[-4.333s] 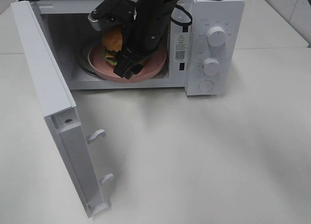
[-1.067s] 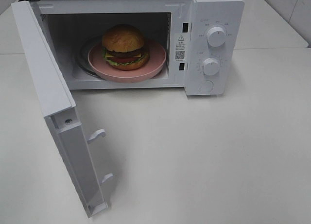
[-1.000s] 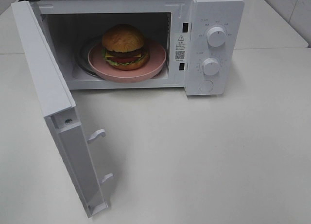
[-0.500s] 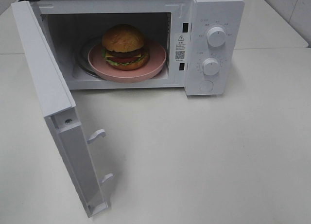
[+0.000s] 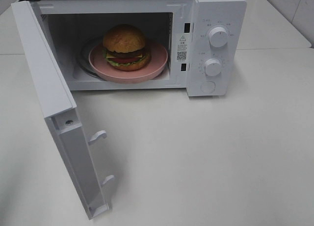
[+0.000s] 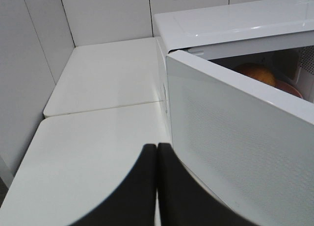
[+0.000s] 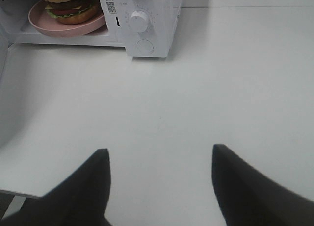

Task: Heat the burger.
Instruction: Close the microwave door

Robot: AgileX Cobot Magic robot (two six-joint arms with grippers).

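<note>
Burger (image 5: 124, 47) is sitting on a pink plate (image 5: 156, 69) inside the white microwave (image 5: 221, 10), roughly mid-cavity, bun side up. The door (image 5: 46, 88) is swung wide open on the left side, with its two latch hooks (image 5: 98, 136) sticking out of the inner edge. The whole thing stands on a plain white desk (image 5: 206, 157). The right-hand panel has two dials (image 5: 218, 36), one above the other, with a round button (image 5: 208, 87) below them. The markings are too small to read.

Neither arm shows up in the high view. From the left wrist camera, the left gripper (image 6: 157, 146) has its jaws pressed together with nothing between them. It's near the outer face of the open door, and the top of the bun peeks over the door's edge. The right gripper (image 7: 161, 148) has its jaws spread wide, holding nothing, over bare desk well apart from the microwave's front.
</note>
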